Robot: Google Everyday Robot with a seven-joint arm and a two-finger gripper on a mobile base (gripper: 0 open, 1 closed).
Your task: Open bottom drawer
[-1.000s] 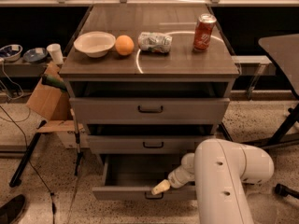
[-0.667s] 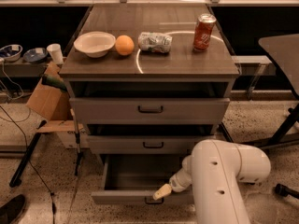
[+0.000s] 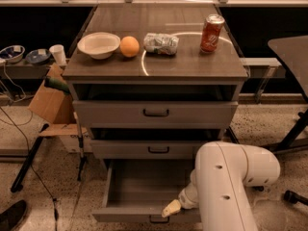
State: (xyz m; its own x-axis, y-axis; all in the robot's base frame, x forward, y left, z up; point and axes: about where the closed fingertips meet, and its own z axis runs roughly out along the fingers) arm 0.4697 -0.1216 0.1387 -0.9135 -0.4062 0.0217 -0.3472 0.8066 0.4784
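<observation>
The bottom drawer (image 3: 126, 214) is pulled well out of the grey cabinet. Its plain grey tray interior (image 3: 144, 186) shows, with nothing in it. Its small black bar handle (image 3: 158, 220) is at the lower edge of the front panel. My gripper (image 3: 169, 209) is at the drawer's front rim, just above and right of the handle, at the end of my white arm (image 3: 226, 191). The mid drawer (image 3: 156, 149) and the top drawer (image 3: 155, 112) above are shut.
On the cabinet top stand a white bowl (image 3: 98, 44), an orange (image 3: 129, 46), a crumpled bag (image 3: 161, 43) and a red can (image 3: 211, 33). A cardboard box (image 3: 53, 102) and stand legs are to the left. A dark table (image 3: 291, 52) stands at right.
The bottom drawer has slid further out toward the camera, and my gripper has moved with its front edge. My arm has drawn back.
</observation>
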